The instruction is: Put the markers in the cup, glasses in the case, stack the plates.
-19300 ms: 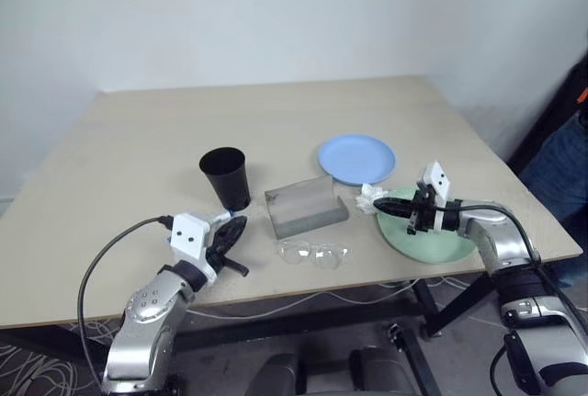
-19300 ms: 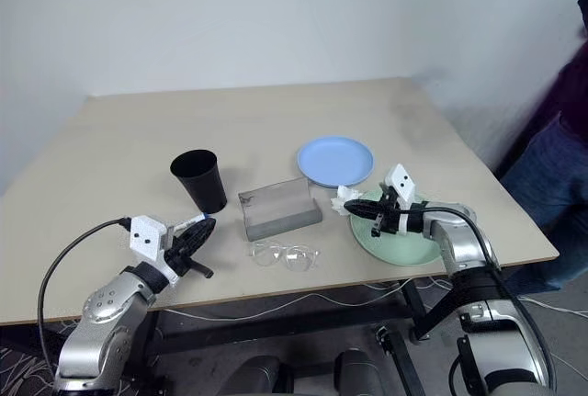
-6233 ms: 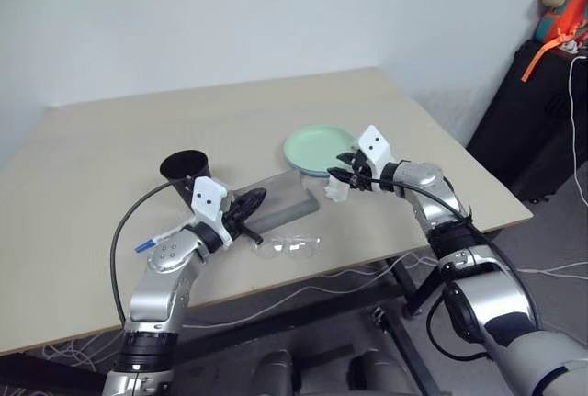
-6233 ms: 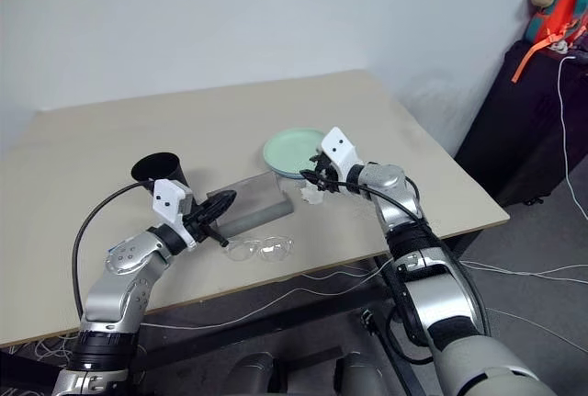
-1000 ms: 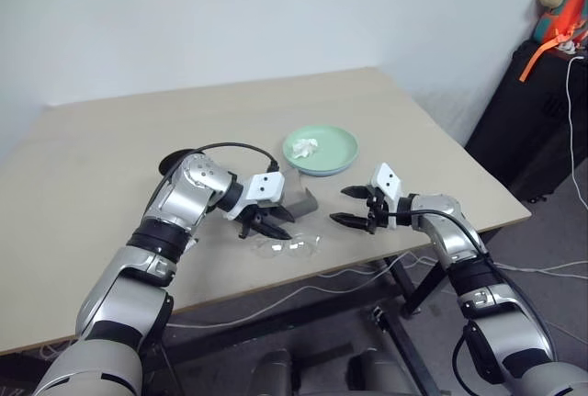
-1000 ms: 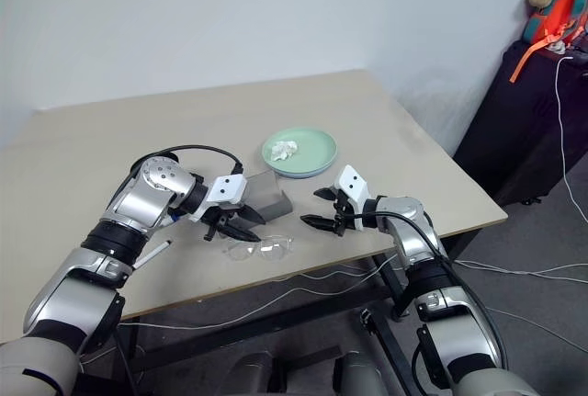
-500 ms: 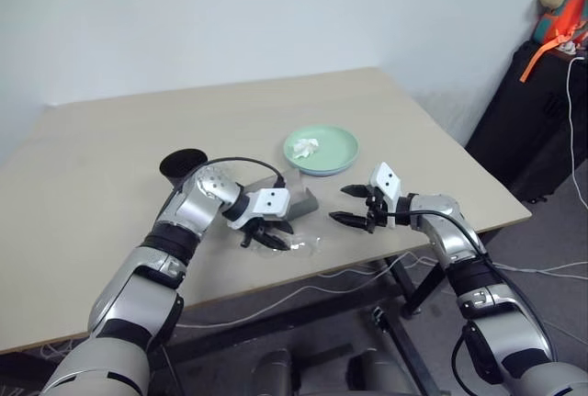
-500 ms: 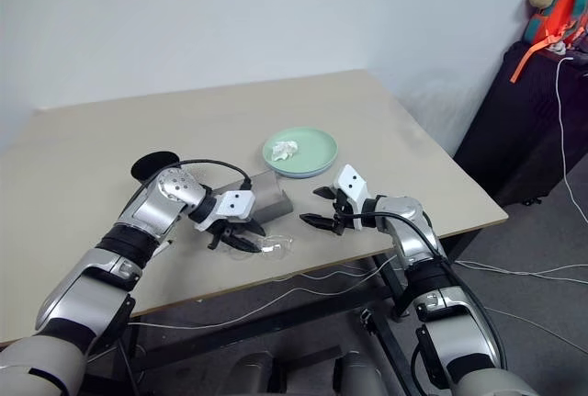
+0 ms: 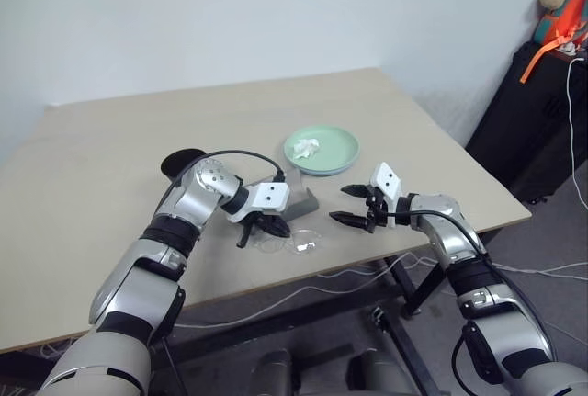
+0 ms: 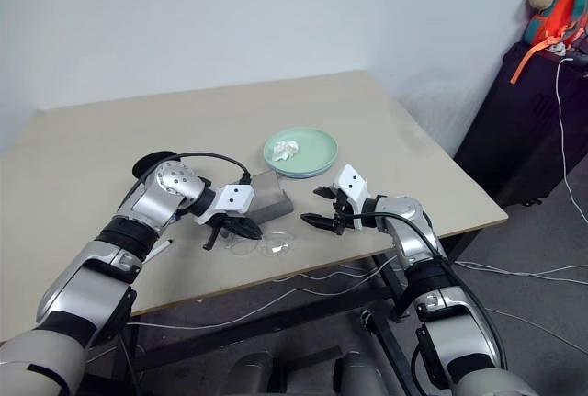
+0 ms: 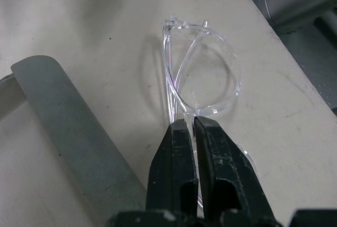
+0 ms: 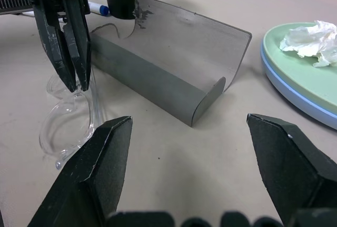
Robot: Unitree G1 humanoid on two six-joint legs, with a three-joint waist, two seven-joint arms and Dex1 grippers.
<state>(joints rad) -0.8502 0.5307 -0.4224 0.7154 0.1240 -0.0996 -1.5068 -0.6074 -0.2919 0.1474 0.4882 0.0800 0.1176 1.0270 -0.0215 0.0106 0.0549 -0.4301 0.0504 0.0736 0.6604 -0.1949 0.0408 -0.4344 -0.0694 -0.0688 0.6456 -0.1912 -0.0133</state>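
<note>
The clear glasses (image 11: 202, 74) lie on the table near its front edge, just in front of the open grey case (image 9: 299, 198). My left gripper (image 11: 189, 122) points down and is shut on the glasses' bridge. My right gripper (image 9: 340, 205) hovers open to the right of the case, nothing between its fingers. The mint green plate sits on the light blue plate (image 12: 300, 79), behind the case. The black cup (image 9: 184, 162) stands behind my left arm. A blue-capped marker (image 12: 97, 9) lies beside the cup.
A crumpled white tissue (image 9: 307, 146) rests on the green plate. The table's front edge (image 9: 276, 290) runs close below the glasses. A black cabinet (image 9: 542, 102) with an orange strap stands off the table's right side. Cables hang under the table.
My left gripper's fingers, open half a second ago, have shut on the glasses. The right arm has kept still.
</note>
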